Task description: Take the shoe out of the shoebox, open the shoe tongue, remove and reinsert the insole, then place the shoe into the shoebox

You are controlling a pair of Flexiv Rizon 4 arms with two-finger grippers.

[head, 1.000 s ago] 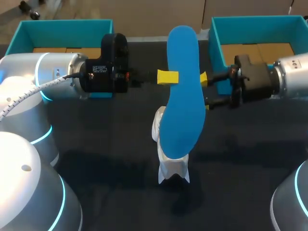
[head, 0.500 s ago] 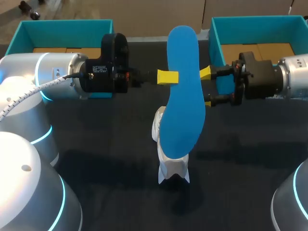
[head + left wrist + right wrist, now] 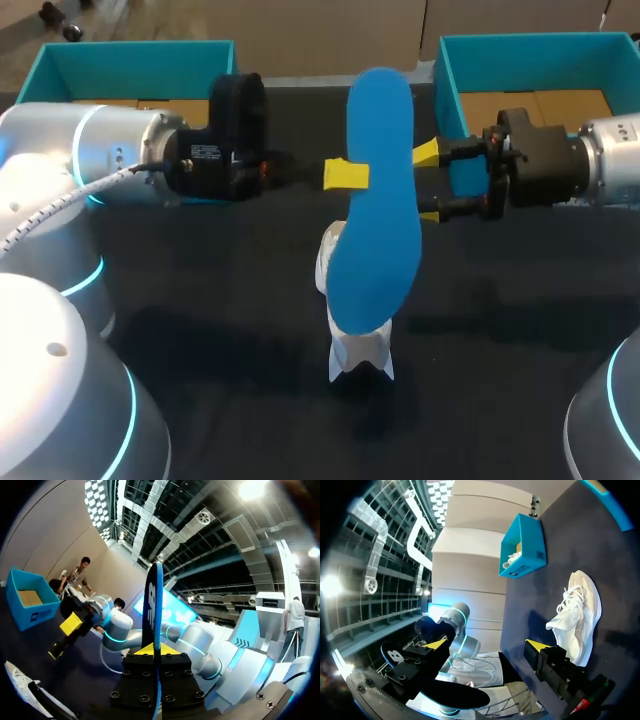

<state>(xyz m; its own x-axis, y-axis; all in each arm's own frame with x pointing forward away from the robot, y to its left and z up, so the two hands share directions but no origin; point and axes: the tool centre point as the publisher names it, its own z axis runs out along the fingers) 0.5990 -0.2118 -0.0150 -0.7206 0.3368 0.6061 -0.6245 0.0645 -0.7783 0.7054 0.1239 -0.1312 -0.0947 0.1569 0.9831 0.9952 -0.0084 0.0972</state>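
Note:
My left gripper (image 3: 345, 174) is shut on a blue insole (image 3: 375, 200) and holds it in the air above the table's middle. In the left wrist view the insole (image 3: 152, 600) stands edge-on between the yellow tips (image 3: 152, 650). A white shoe (image 3: 356, 352) lies on the black table under the insole, partly hidden by it. My right gripper (image 3: 428, 183) is open, its tips just beside the insole's right edge. Beyond one of its spread fingers (image 3: 537, 646) the right wrist view shows the shoe (image 3: 575, 612) on the table.
Two teal shoeboxes stand along the table's back edge, one at the left (image 3: 130, 52) behind my left arm and one at the right (image 3: 520, 45) behind my right arm. The black tabletop (image 3: 230, 300) spreads around the shoe.
My right gripper has drawn back very slightly to the right, still beside the insole's edge. The left gripper and insole have shifted slightly down and left.

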